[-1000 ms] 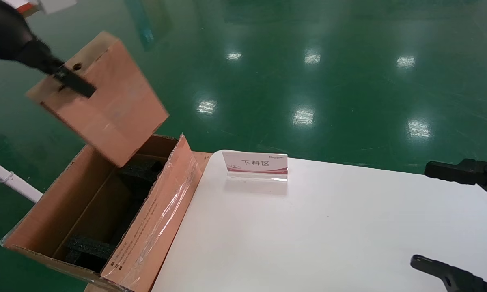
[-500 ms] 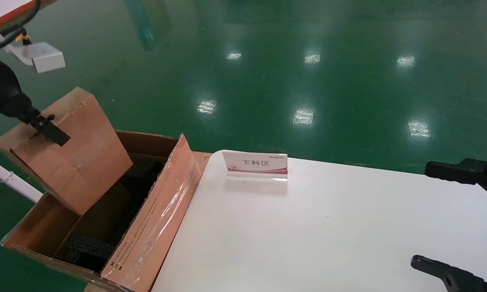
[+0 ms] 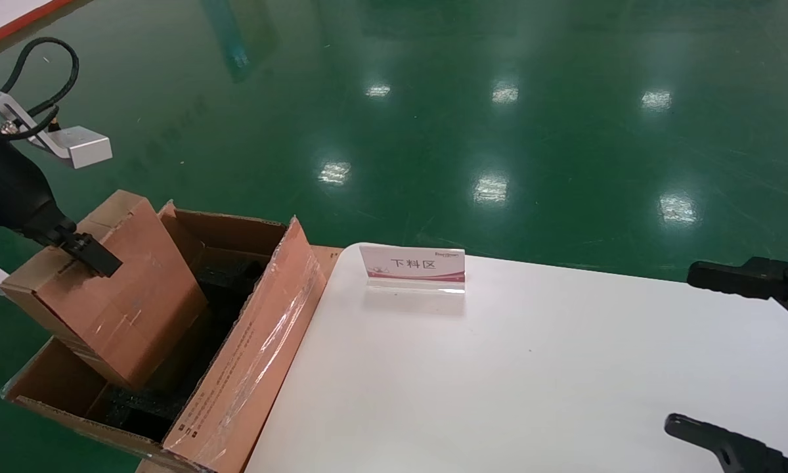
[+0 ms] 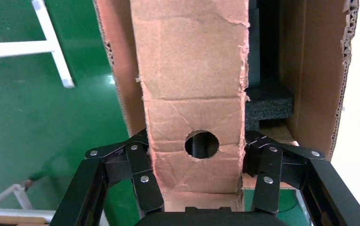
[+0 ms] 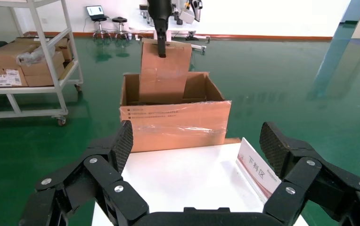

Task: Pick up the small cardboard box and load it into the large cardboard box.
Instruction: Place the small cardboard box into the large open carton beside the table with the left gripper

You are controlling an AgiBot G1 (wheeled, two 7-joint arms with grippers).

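right tool (image 5: 194,155) open, parked over white table (image 3: 499,368) at 4 o'clock | left tool (image 4: 199,162) squeezes small cardboard box (image 3: 115,289), tilted, partly inside large cardboard box (image 3: 249,355) at 9 o'clock | risk: tilted corner may catch on black foam (image 4: 267,101) and jam

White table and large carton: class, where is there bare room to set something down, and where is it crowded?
The white table is bare between the sign stand and the parked right gripper. The large cardboard box is crowded: the left gripper holds the small cardboard box partly inside it.
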